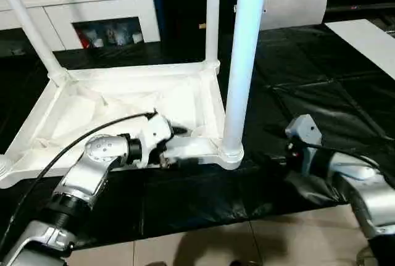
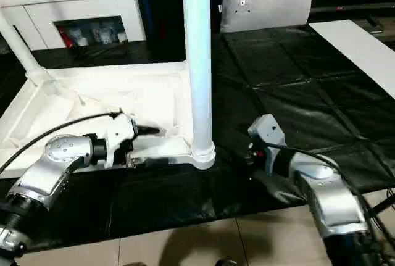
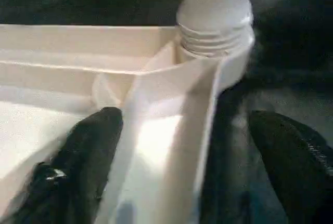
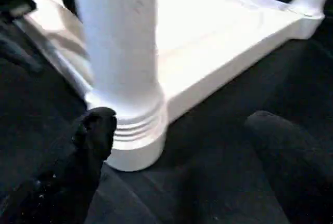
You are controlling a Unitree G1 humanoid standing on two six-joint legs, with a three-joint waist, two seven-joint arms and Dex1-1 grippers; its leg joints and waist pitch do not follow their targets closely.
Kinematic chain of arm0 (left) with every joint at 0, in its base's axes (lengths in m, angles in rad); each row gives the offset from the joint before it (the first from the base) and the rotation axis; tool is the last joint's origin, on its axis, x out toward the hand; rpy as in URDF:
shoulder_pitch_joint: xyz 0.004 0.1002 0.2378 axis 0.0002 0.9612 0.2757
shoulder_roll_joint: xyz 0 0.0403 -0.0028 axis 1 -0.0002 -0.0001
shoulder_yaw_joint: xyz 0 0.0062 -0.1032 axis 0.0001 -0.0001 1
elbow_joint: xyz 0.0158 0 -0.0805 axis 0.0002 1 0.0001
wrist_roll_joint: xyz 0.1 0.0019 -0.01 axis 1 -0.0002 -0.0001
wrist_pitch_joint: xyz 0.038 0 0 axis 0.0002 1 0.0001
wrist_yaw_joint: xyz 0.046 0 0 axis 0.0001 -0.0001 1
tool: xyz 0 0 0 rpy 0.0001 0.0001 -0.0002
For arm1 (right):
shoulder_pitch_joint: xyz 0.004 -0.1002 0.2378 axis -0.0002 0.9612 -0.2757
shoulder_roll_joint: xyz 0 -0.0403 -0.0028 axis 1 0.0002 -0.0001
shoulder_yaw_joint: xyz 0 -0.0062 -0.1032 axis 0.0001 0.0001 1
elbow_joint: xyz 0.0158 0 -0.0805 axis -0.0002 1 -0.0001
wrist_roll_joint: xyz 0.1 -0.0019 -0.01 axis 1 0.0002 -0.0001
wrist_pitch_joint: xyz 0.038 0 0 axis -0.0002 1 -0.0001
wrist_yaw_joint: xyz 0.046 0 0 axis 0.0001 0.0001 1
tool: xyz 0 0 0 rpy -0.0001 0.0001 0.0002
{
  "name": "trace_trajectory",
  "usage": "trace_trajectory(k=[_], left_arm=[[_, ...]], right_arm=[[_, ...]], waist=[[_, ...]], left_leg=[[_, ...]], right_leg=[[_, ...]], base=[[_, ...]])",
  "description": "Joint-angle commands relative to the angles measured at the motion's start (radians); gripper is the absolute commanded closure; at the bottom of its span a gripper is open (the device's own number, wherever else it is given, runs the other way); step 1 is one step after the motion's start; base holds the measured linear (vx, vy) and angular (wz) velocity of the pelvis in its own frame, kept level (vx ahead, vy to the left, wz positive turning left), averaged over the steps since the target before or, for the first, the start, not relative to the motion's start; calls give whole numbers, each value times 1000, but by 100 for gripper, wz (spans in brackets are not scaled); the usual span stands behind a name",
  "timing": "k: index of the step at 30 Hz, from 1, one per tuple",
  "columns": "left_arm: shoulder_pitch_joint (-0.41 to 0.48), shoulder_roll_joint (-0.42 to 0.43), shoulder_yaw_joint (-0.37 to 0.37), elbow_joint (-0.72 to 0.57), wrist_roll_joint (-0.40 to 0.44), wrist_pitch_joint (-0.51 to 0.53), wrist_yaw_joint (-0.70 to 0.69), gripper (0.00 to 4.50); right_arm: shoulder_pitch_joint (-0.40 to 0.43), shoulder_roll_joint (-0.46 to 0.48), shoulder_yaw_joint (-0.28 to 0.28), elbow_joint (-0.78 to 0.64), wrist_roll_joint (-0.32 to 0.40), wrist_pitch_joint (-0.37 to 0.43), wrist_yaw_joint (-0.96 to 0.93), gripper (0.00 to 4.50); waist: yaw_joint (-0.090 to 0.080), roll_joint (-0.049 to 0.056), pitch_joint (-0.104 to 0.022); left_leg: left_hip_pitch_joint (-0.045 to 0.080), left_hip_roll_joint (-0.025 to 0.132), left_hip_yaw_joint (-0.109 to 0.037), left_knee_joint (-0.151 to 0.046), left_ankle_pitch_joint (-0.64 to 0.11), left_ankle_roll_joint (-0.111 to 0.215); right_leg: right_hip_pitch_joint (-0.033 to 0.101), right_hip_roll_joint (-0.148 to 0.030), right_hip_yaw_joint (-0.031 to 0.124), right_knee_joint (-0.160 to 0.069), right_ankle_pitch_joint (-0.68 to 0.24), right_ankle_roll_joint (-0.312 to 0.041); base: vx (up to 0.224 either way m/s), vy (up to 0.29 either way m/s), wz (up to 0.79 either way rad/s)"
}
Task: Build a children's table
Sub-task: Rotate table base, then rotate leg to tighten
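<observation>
The white tabletop point(image 1: 123, 102) lies upside down on black sheeting, ribbed underside up. Three white legs stand in its corner sockets: a near right one point(image 1: 244, 62), a far right one point(image 1: 213, 13) and a far left one point(image 1: 24, 25). My left gripper point(image 1: 176, 145) is at the tabletop's near rim point(image 3: 171, 130), just left of the near right leg. It is open, with one finger point(image 3: 88, 151) inside the rim and the other outside. My right gripper point(image 2: 250, 152) is low on the sheeting to the right of that leg's base point(image 4: 130, 125), open and holding nothing.
A grey cushion point(image 2: 265, 0) leans at the back right. A white cabinet point(image 1: 92, 7) stands behind the tabletop and a white board point(image 1: 364, 37) lies at the far right. Tiled floor point(image 1: 203, 247) begins at the sheeting's near edge.
</observation>
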Motion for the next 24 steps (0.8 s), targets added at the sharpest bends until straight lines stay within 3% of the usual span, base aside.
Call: trace_trajectory(k=[1,5,6,8,15,21,24], left_arm=[[-24,-2,-8,12,17,-6,-10,57],[-38,-18,-25,15,19,1,-25,92],[-45,-25,-35,20,21,-2,-34,118],[-47,-27,-37,22,21,-2,-36,118],[-86,-56,-70,77,53,-16,-71,186],[-163,-98,-80,215,66,-43,-106,242],[-193,-103,-83,259,71,-48,-133,267]], right_arm=[[7,-18,20,-38,10,18,21,0],[27,-39,21,-70,13,35,37,0],[40,-54,19,-79,13,38,50,0],[43,-59,19,-82,12,40,53,0],[60,-89,13,-96,16,49,70,0],[64,-89,22,-100,23,58,77,0],[68,-87,25,-106,24,61,79,0]], waist=[[3,-4,-64],[10,-5,-64],[11,-7,-65],[11,-5,-65],[9,-1,-70],[9,2,-71],[11,3,-74]], left_leg=[[-8,50,-24,-70,-67,94],[-8,48,-24,-70,-72,87],[-10,47,-24,-70,-70,89],[-11,48,-25,-70,-66,92],[-14,50,-28,-69,-53,100],[-14,41,-24,-65,-51,105],[-17,47,-29,-66,-35,108]], right_leg=[[66,-87,66,-91,-401,21],[66,-85,62,-96,-423,45],[68,-85,62,-96,-423,52],[67,-84,60,-96,-418,54],[70,-85,58,-93,-379,50],[70,-81,53,-102,-389,63],[72,-83,54,-94,-347,55]], base=[[0,0,0],[0,0,0],[0,0,0],[0,0,0],[0,0,0],[0,0,0],[0,0,0]])
